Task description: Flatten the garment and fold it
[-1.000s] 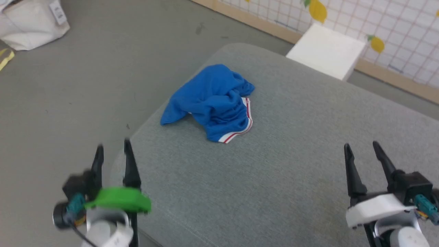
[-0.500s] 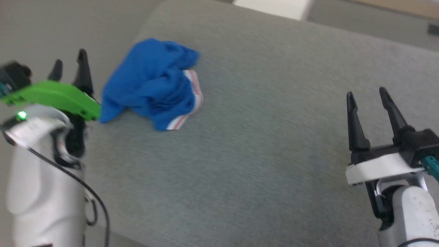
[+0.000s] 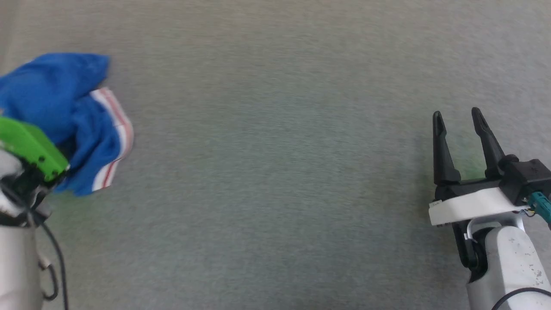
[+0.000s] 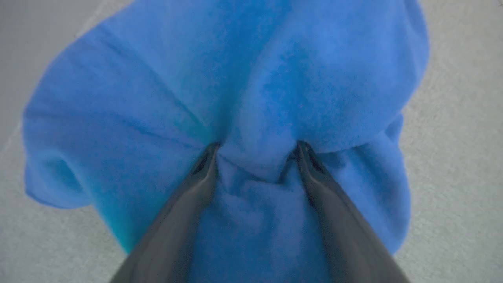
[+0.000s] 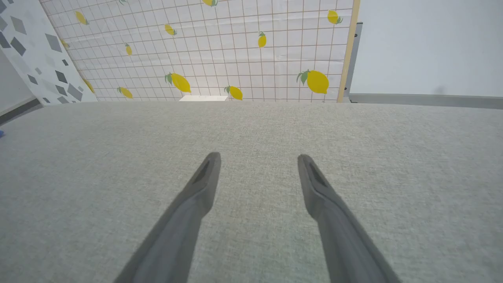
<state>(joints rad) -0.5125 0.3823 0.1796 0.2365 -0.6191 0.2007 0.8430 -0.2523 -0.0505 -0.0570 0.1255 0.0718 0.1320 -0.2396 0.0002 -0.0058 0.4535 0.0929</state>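
head: garment point(image 3: 56, 116) crumpled at far left of grey cushion point(image 3: 275, 193), white-red striped edge facing right. green wrist cover point(image 3: 30, 148) on left arm overlaps its near side. At far right, right gripper point(image 3: 458, 118) well apart from garment, 2 fingers spread, released.
left wrist: left gripper point(image 4: 255, 151) jaws wide, both tips pressed into blue fabric, bunched fold between them (not pinched).
right wrist: 2 fingers spread over bare cushion; lemon-print wall point(image 5: 235, 47) and white block point(image 5: 203, 98) beyond far edge.
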